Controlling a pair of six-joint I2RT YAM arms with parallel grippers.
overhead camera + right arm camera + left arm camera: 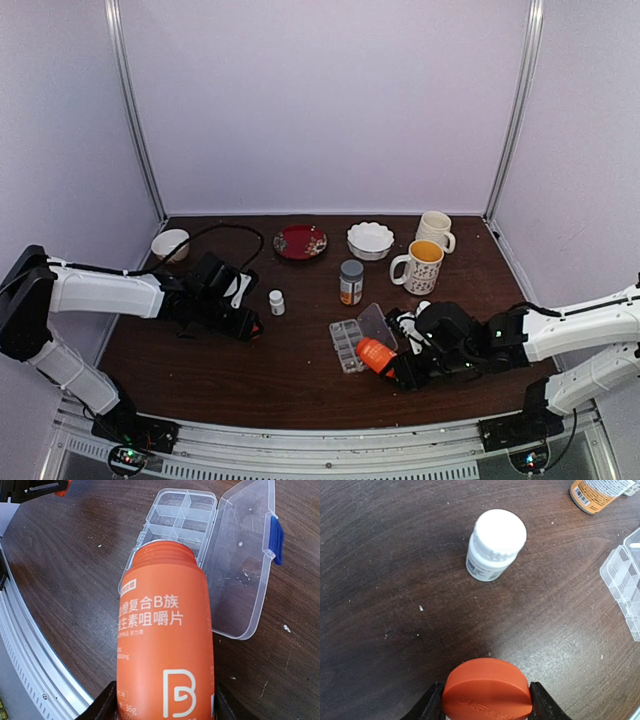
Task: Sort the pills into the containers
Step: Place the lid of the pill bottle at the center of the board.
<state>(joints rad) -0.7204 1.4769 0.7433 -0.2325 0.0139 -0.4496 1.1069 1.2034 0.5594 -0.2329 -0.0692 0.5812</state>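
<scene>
Pour setup: right pincer (162, 705) clamped on the uncapped orange vitamin bottle (165, 630), left pincer (486, 702) closed on a matching orange cap (486, 692).
Bottle is tipped mouth-forward just ahead of the right pincer, over the near compartments (192, 525) of the clear organizer box (150, 527), lid (240, 565) open to the right, presumably for shaking out pills. None visible; compartments look empty. Small white bottle (495, 545) stands ahead of the left pincer. Dark, dusty wood-grain bench (380, 580); plain pale enclosure walls (320, 100).

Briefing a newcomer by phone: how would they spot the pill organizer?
Front centre of the dark table, the right gripper holds an orange bottle. The organizer beside it is a flat box, lid open; unlike the bottles, it's clear and gridded.
</scene>
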